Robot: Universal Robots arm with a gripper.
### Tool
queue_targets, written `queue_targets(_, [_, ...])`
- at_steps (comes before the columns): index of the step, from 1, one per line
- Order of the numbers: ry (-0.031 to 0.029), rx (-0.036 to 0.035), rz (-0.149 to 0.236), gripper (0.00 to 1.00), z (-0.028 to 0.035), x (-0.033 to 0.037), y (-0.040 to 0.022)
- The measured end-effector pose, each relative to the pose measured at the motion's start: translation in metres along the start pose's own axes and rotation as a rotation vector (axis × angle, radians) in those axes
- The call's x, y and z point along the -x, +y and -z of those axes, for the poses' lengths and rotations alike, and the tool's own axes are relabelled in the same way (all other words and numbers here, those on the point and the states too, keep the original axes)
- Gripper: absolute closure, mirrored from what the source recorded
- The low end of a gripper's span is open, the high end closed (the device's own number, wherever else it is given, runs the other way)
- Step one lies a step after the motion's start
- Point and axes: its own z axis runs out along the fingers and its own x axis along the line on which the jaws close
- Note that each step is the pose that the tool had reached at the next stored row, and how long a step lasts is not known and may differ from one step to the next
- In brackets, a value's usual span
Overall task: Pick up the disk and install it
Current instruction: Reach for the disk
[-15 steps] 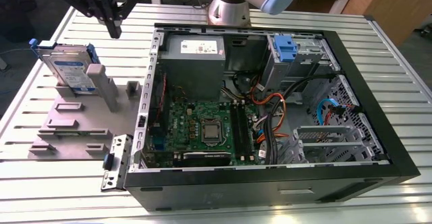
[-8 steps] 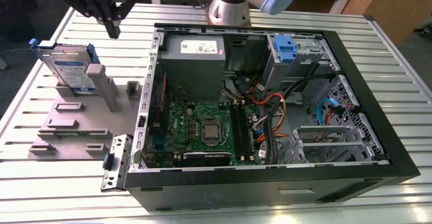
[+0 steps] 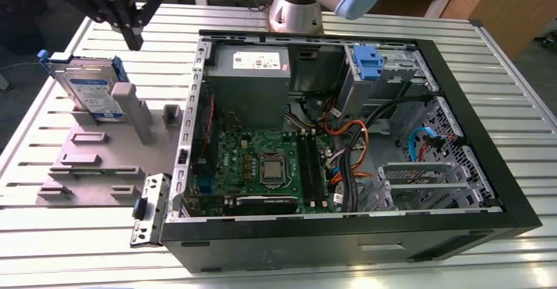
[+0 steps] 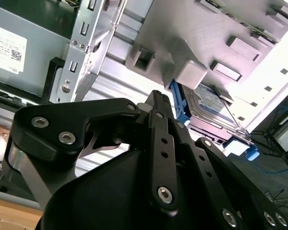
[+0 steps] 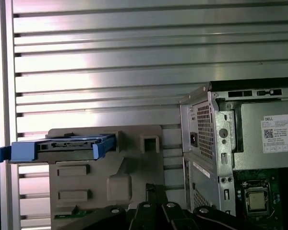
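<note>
At the exterior view's left, the flat silver-grey disk (image 3: pixel 91 92) in its blue plastic carrier is held upright in a grey plastic fixture (image 3: pixel 87 165) on the slatted metal worktop (image 3: pixel 509 54). Above it, apart, the black hand (image 3: pixel 135 42) is seen closed and empty. The opened black computer case (image 3: pixel 348 227) is laid further right.

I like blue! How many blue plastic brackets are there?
2. One frames the disk standing in the grey fixture at the exterior view's left; the other blue bracket sits inside the computer case. More may be hidden.
</note>
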Motion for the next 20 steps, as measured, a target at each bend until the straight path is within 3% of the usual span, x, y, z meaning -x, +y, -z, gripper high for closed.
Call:
queue_targets(6, [0.0002, -0.0003, 0.000, 0.89, -0.0044, -0.0083, -0.0008])
queue_targets(20, [0.0000, 0.0000, 0.000, 0.89, -0.0141, -0.0398, -0.0035])
